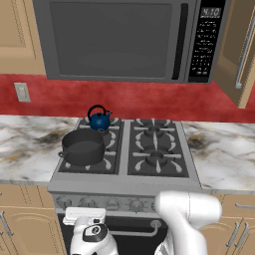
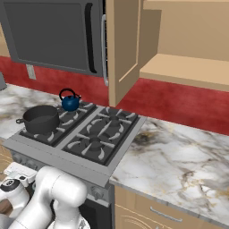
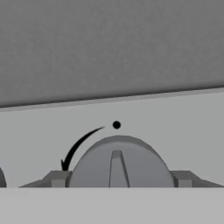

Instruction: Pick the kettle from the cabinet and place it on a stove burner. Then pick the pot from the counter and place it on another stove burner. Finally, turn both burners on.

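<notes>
The arm (image 1: 187, 214) is showing smooth, glossy white rounded shells. Its wrist (image 1: 94, 233) is carrying a dark joint ring with grey details.

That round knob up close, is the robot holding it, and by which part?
It looks so: the fingers sit at the two sides of the stove knob, around its round body. Whether they press on it cannot be told.
</notes>
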### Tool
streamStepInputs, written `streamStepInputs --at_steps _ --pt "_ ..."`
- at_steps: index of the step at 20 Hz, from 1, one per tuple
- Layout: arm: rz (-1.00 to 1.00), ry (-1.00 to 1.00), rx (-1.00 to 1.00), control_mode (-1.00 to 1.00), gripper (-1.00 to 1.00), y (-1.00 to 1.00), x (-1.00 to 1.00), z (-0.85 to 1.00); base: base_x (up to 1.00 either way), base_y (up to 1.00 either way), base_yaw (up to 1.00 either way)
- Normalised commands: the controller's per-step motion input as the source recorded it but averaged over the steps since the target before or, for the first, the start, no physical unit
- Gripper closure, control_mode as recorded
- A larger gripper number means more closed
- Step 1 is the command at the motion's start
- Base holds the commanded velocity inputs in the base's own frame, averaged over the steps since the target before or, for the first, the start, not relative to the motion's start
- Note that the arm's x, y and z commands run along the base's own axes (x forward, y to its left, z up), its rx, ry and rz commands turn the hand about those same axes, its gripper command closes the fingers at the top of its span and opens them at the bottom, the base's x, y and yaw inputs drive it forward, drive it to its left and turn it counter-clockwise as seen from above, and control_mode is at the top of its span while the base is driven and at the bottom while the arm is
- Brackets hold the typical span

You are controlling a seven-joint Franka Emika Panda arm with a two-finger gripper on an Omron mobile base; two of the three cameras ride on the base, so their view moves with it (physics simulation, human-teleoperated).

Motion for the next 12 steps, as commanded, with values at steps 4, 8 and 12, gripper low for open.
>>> streamStepInputs --at_steps 4,8,12 --pt "0.00 0.01 -0.11 -1.00 1.00 0.00 0.01 0.00 0.00 0.00 0.00" --pt "0.00 0.02 -0.17 -1.00 1.00 0.02 0.00 0.00 0.00 0.00 0.00" --pt "-0.01 0.03 -0.19 -1.00 1.00 0.00 0.00 0.00 0.00 0.00 0.00"
